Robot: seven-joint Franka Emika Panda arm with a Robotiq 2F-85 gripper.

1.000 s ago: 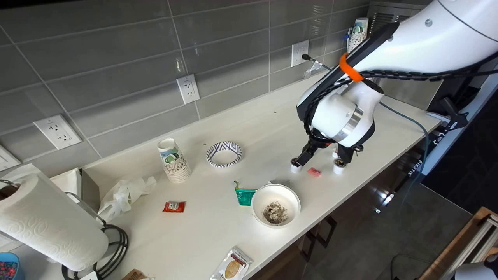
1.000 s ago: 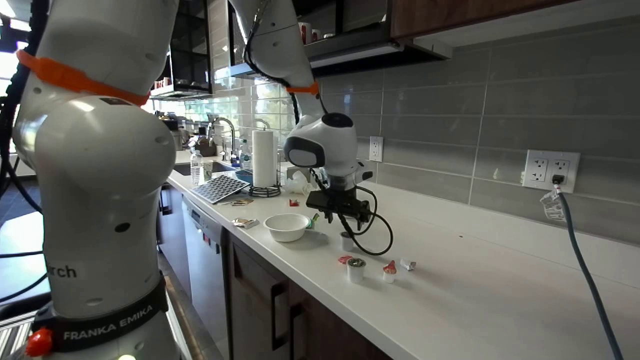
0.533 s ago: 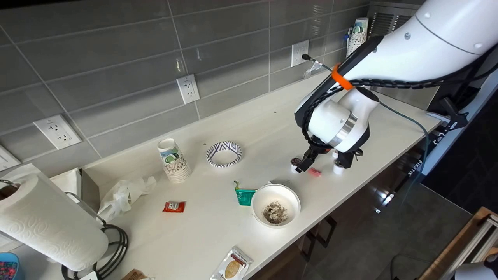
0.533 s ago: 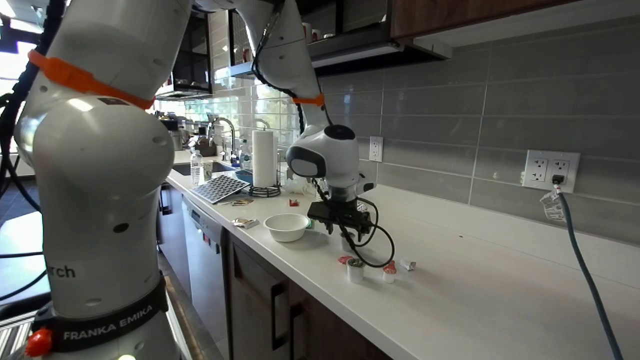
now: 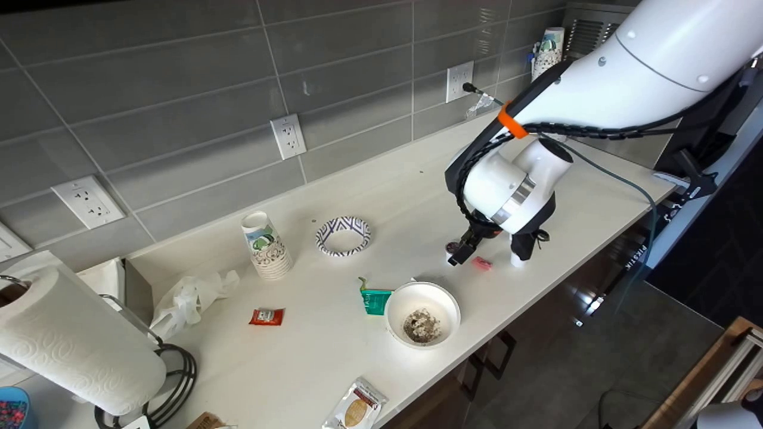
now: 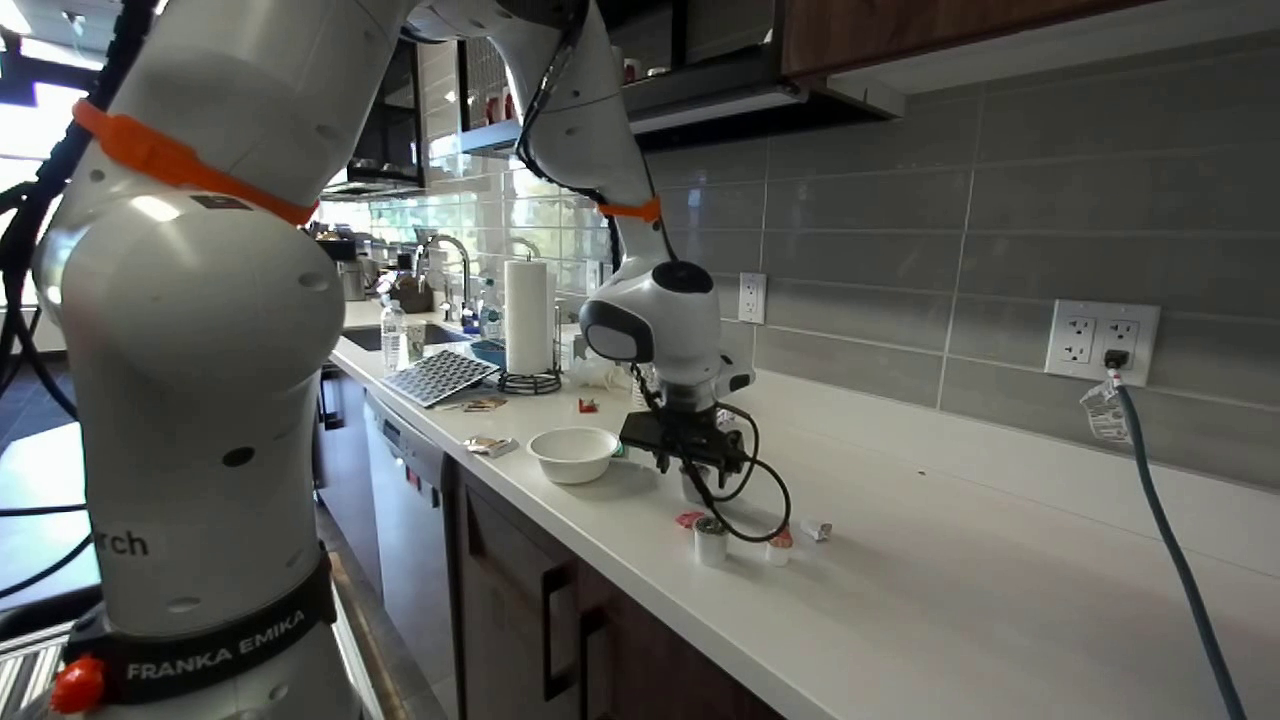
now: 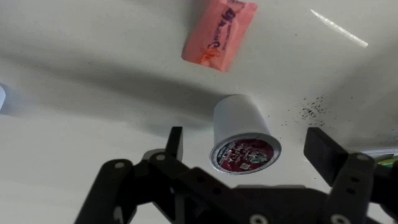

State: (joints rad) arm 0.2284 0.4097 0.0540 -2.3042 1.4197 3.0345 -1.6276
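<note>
My gripper (image 7: 244, 132) is open and empty, pointing down over the counter; it shows in both exterior views (image 5: 489, 258) (image 6: 692, 470). In the wrist view a white coffee pod (image 7: 238, 115) with a dark red lid shows between the two fingers, with a gap on each side. The pod stands upright on the counter, partly hidden by the gripper in both exterior views (image 5: 450, 250) (image 6: 691, 489). A pink sweetener packet (image 7: 220, 35) lies close to it. Another white pod (image 6: 711, 546) with a dark top stands nearby, mostly hidden behind a finger in an exterior view (image 5: 517, 260).
A white bowl (image 5: 438, 302) with crumbly contents stands near the counter's front edge, a green packet (image 5: 375, 302) beside it. A patterned paper bowl (image 5: 343, 225) and stacked cups (image 5: 266, 245) are farther back. A small cup with red top (image 6: 779, 546) and silver foil (image 6: 816, 529) lie near the pods.
The arm has lowered, bringing the gripper down closer to the counter and the pods. The gripper stays open. The pods, packets and bowls have not moved.
</note>
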